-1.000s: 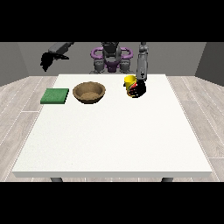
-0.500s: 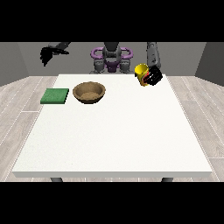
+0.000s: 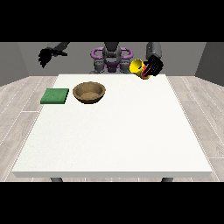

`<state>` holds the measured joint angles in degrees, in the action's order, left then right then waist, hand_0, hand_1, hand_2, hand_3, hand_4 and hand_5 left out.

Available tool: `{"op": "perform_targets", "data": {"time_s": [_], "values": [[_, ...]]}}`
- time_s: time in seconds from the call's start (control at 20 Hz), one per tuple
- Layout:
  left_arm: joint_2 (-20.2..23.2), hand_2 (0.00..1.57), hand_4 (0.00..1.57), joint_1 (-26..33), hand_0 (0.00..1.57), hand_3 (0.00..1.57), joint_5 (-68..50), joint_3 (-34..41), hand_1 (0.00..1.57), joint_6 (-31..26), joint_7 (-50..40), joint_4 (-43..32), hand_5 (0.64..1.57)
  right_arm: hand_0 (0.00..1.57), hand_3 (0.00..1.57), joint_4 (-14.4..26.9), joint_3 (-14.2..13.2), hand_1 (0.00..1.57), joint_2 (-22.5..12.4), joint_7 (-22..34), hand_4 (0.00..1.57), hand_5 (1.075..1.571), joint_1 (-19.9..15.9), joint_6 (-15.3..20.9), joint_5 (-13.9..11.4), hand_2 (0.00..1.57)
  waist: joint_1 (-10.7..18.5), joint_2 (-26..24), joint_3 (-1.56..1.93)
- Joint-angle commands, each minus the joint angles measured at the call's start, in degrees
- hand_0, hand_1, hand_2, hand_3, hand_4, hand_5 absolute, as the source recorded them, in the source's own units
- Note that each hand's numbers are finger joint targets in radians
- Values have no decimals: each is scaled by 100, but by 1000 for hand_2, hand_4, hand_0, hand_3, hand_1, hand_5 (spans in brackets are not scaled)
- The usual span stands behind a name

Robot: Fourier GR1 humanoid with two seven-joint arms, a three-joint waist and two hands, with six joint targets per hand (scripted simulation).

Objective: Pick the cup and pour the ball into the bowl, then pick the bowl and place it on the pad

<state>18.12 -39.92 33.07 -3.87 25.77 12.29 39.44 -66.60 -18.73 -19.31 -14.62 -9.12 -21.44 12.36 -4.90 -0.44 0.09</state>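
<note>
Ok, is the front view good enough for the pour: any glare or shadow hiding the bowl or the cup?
Front view: light is even and no glare falls on the white table; the brown bowl and green pad show in full with only faint shadow; the yellow cup is tilted and partly covered by the robot hand at the view's right, and no ball can be made out.

walls [image 3: 17,61] — plain grey | floor [image 3: 19,103] — pale wood planks | table [image 3: 113,135] — white
</note>
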Motion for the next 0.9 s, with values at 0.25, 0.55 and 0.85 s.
{"op": "perform_targets", "data": {"time_s": [0.25, 0.55, 0.85], "values": [[-267, 1571, 1508, -623, 1501, 1571, 1399, -692, 1501, 142, -1640, 10, 1244, 0, 0, 393, -153, 0, -292, -101, 0, 1570, -116, -418, 169, 0, -139, -62, -4], [-546, 1571, 1571, -1346, 1554, 1571, 2986, -1691, 1554, 24, -2850, -249, 1244, 0, 0, 601, -22, 0, -249, -127, 0, 1571, -155, -473, 43, 0, -268, -272, 3], [-1065, 1571, 1571, -1637, 1482, 1571, 4128, -2739, 1482, -797, -3152, -426, 1204, 0, 0, 756, -31, 0, -278, -115, 0, 1571, -272, -511, 52, 0, -346, -362, 1]]}}
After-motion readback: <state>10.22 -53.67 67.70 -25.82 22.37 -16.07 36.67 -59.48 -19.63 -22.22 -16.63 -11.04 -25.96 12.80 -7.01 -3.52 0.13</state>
